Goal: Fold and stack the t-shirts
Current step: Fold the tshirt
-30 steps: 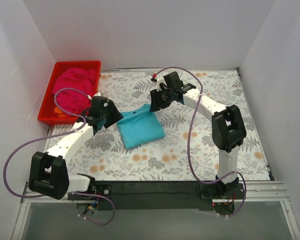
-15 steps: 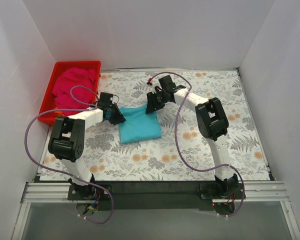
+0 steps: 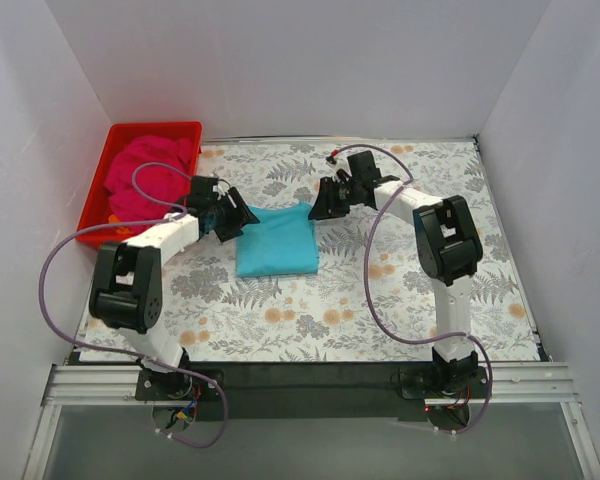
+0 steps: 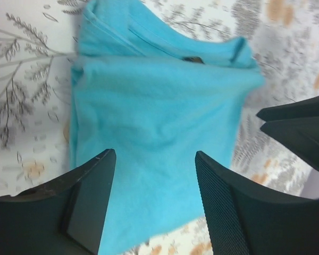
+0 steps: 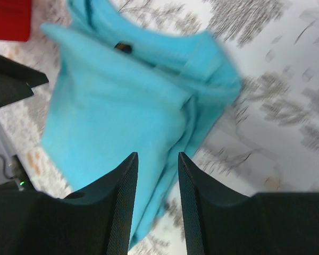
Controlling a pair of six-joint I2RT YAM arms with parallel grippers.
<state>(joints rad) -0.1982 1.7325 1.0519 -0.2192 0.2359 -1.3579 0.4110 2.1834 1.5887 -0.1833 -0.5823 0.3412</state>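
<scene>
Lying folded, the turquoise t-shirt (image 3: 276, 243) forms a soft rectangle; edges rumpled.

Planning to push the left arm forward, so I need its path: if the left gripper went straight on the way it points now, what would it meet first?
The folded turquoise-blue cloth t-shirt, lying right ahead of the open left gripper. Whether the fingers would ride over it is unclear.

1. Ahead of the jaws of left gripper (image 3: 240, 216) and right gripper (image 3: 318, 208), on flower-printed table (image 3: 310, 312): folded turquoise-blue cloth t-shirt (image 3: 277, 244).
2. Behind left jaws, in red plastic tray (image 3: 156, 127): magenta-pink cloth t-shirt (image 3: 145, 172).
</scene>
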